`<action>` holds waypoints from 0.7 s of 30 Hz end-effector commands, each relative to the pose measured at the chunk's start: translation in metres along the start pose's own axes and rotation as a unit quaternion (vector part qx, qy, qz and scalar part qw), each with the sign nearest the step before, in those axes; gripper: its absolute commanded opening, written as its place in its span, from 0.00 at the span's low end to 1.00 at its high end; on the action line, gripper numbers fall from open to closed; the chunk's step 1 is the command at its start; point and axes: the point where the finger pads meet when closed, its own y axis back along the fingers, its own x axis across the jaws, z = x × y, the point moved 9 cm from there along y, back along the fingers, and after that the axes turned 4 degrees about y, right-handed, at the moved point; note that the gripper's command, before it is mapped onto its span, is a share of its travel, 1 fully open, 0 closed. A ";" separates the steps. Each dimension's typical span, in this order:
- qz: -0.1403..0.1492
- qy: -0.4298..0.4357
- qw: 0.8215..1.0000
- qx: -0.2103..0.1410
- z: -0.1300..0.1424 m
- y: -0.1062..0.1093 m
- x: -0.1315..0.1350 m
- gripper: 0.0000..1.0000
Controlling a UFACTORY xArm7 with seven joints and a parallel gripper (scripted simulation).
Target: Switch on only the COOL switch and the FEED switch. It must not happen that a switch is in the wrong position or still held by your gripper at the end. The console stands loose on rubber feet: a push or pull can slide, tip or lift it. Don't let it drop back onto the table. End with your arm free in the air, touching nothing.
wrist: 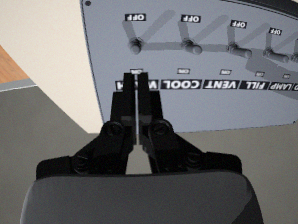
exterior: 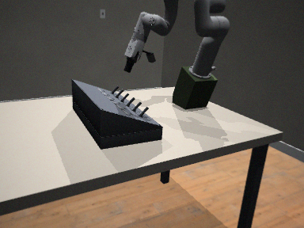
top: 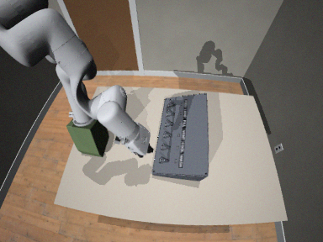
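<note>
Above table (exterior: 222, 131), closed empty claw (exterior: 129, 66) angles toward console (exterior: 115, 115).

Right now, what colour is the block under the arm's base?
Dark green block, clearest in the top view.
</note>
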 end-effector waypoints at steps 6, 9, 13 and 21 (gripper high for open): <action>0.000 0.000 1.000 -0.003 0.001 0.016 0.000 0.00; 0.001 0.000 1.000 -0.003 0.001 0.016 0.006 0.00; 0.002 0.000 1.000 -0.005 -0.002 0.015 0.030 0.00; 0.000 0.000 1.000 -0.002 -0.015 0.015 0.071 0.00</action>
